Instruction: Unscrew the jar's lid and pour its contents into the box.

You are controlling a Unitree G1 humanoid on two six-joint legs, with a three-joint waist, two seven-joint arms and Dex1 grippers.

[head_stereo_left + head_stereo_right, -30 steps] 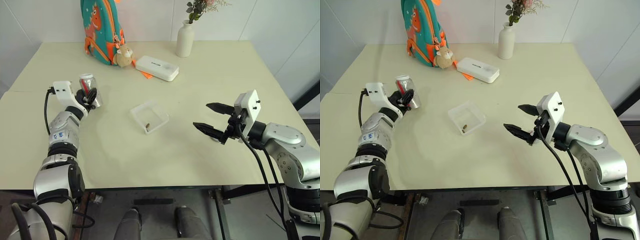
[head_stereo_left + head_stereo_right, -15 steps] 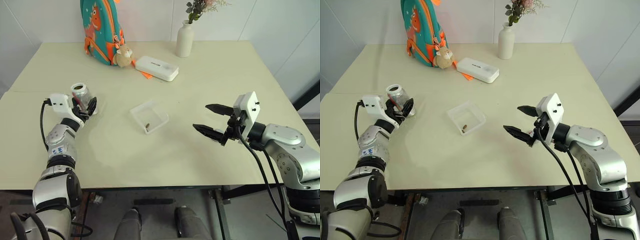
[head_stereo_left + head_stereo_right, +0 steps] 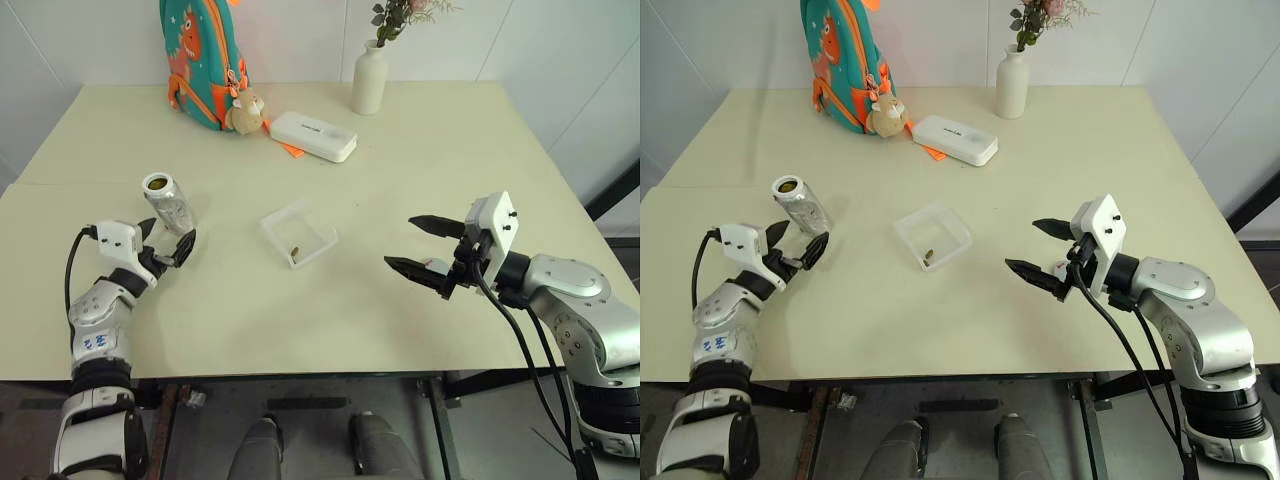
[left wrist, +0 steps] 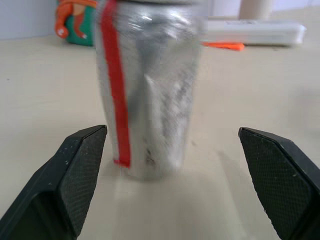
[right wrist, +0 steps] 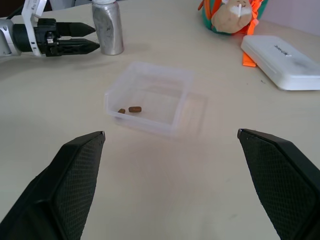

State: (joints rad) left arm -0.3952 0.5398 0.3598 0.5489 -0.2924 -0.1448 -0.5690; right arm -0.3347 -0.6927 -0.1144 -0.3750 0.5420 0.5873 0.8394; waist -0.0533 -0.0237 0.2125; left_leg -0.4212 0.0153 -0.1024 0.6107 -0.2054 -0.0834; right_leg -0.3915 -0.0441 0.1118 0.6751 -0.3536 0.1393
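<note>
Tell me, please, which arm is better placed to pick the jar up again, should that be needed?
Left, probably. The left gripper stands open right by the upright jar, a finger to either side of it in the wrist view. The right gripper, also open, hovers to the right of the box.

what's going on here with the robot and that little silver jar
The jar stands upright and uncapped on the table, just beyond the left gripper, whose fingers are open and off it. A couple of brown bits lie in the clear box. The right gripper hovers open, holding nothing.
</note>
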